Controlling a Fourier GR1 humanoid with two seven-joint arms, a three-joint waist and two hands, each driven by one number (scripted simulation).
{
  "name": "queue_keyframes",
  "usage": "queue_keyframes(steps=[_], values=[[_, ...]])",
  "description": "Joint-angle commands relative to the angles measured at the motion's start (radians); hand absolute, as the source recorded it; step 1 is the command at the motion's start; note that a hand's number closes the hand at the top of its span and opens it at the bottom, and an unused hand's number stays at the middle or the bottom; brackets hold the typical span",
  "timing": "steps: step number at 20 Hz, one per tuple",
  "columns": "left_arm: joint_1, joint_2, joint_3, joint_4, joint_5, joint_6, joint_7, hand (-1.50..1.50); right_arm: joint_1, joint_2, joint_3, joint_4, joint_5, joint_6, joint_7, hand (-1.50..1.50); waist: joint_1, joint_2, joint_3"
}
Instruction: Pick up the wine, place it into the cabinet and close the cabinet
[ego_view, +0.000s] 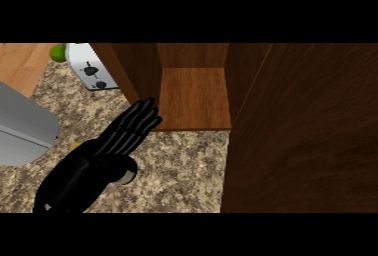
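Note:
The wooden cabinet (196, 97) stands open on the counter, its bare shelf showing between dark side walls. Its door (303, 130) is swung out and fills the right side of the view as a tall dark panel. My left hand (111, 150) comes in from the lower left with straight fingers (140, 117) pointing up, their tips just short of the cabinet's left front corner. It holds nothing. A wine bottle lies on the counter, mostly hidden behind the hand. My right hand is out of sight.
A white toaster (92, 67) stands at the back left beside the cabinet, with a green fruit (57, 52) behind it. A large grey object (22, 130) sits at the left edge. Speckled granite counter (177, 170) lies in front of the cabinet.

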Motion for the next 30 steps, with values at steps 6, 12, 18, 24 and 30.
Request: queue_keyframes(steps=[6, 12, 18, 24, 30], values=[[-0.064, -0.053, -0.123, -0.273, 0.004, 0.177, 0.345, -1.5, 0.141, -0.015, 0.065, -0.286, -0.044, -0.013, 0.17, -1.5, 0.009, -0.002, 0.0], [-0.115, -0.055, -0.104, -0.353, 0.007, 0.241, 0.483, -1.5, 0.086, -0.023, 0.042, -0.268, -0.061, -0.024, 0.204, -1.5, 0.012, 0.001, 0.0], [-0.086, -0.064, -0.192, -0.447, -0.073, 0.322, 0.551, -1.5, 0.145, -0.024, 0.111, -0.376, -0.017, -0.058, 0.259, -1.5, 0.012, -0.005, 0.0], [-0.097, -0.023, -0.138, -0.505, -0.078, 0.349, 0.593, -1.5, 0.135, -0.036, 0.122, -0.395, -0.01, -0.073, 0.292, -1.5, 0.019, -0.007, -0.001], [-0.156, -0.024, -0.107, -0.463, -0.093, 0.364, 0.591, -1.5, 0.107, -0.033, 0.139, -0.398, 0.01, -0.098, 0.316, -1.5, 0.016, -0.003, -0.001]])
